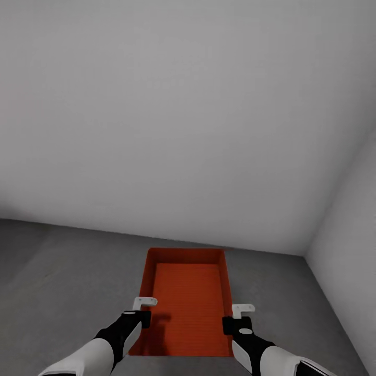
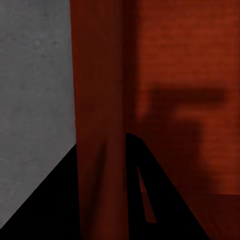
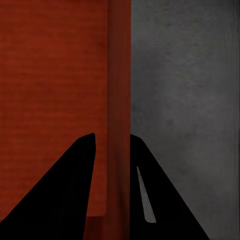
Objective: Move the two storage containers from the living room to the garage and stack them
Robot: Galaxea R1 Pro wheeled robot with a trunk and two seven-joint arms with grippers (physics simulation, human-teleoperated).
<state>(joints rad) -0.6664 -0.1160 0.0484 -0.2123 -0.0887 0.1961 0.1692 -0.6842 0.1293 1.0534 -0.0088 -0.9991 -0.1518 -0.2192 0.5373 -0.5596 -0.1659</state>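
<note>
One storage container [image 1: 188,292] in sight, orange-red, open top, held between my two grippers above the grey floor [image 1: 62,271] near a corner of two plain white walls [image 1: 183,115]. Inside is bare, ribbed bottom (a gripper shadow falls across it).

Two arms, both reaching forward and low, forearms white, wrists black, roughly mirrored. My left gripper [image 1: 142,312] sits on the container's left long wall, near the end closest to me; my right gripper [image 1: 236,318] on the right long wall, same end.

Left wrist view: the container wall [image 2: 100,125] runs down between my two dark fingers [image 2: 165,200], one inside, one outside, pinched narrow on it. Right wrist view: same thing, wall [image 3: 119,100] between the fingers [image 3: 60,195], clamped close, floor [image 3: 185,100] on the outer side.
</note>
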